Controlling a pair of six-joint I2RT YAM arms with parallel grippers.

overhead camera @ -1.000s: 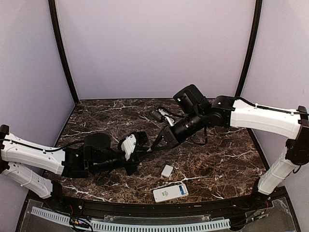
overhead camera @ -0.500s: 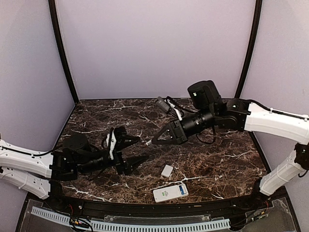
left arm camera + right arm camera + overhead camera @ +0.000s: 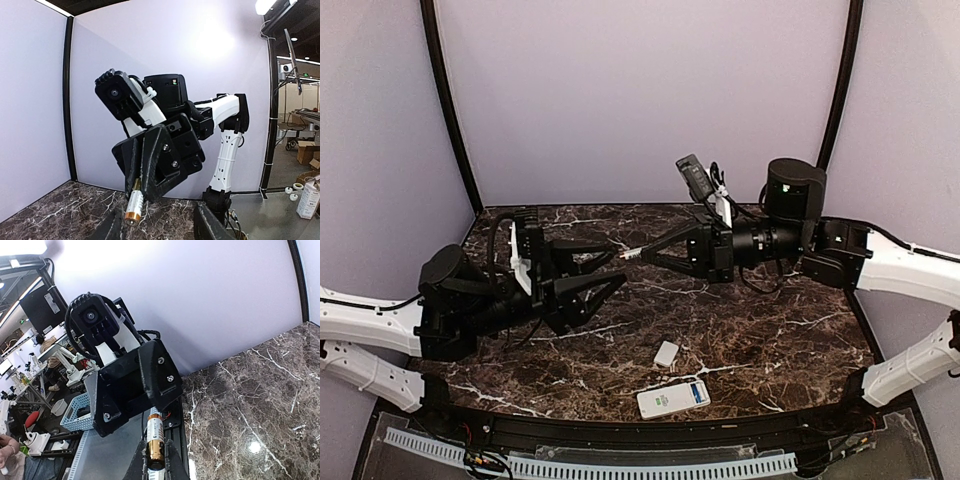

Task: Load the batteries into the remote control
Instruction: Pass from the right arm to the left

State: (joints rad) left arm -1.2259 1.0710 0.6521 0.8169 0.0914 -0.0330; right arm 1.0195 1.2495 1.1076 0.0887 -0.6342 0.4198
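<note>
right tool [image 3: 642, 256] clamped on one battery [image 3: 631, 255], held in the air well beyond the remote control [image 3: 673, 398] and slightly left of it. left tool [image 3: 612, 268] spread wide, facing the battery tip, close to it. remote lies on the surface [image 3: 770, 340], white cover plate [image 3: 667, 353] just beyond it.

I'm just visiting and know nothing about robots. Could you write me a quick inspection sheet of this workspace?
Surface: dark marble table.
Job's things: remote control lies near the front edge; one battery held in mid-air; a second not seen.
Clutter: white cover plate just behind the remote.
End effectors: right end effector shut on the battery; left end effector open, facing it.
Cables: black cables loop at the wrists.
Surroundings: pale walls, black corner posts.
</note>
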